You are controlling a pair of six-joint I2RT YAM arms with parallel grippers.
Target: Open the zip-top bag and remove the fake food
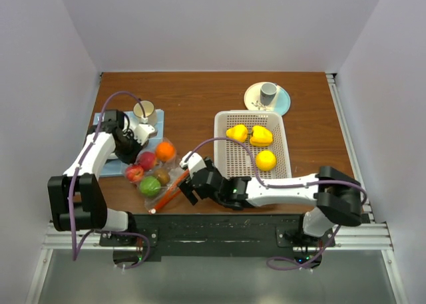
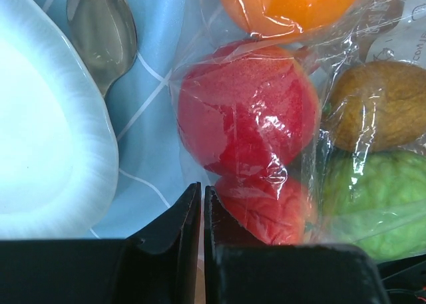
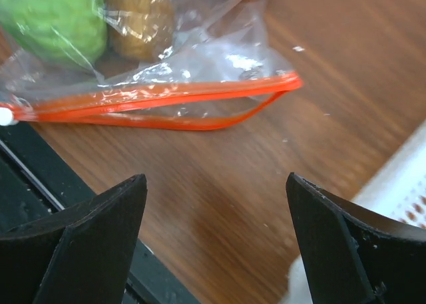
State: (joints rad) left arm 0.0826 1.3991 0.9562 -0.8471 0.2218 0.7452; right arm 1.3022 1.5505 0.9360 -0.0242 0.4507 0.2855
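While three food pieces (image 1: 265,160) lie in the basket (image 1: 219,151), five remain in the part-open bag (image 3: 219,61), left gripper (image 2: 202,191) pinching its edge, right gripper (image 3: 216,179) spread.

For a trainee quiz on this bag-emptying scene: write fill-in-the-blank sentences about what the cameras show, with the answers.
1. The white basket holds ___ yellow pieces of fake food.
2. The right gripper near the zip-top bag is ___.
3. The left gripper is ___.
4. The grey cup stands on a ___.
Missing words: three; open; shut; plate.
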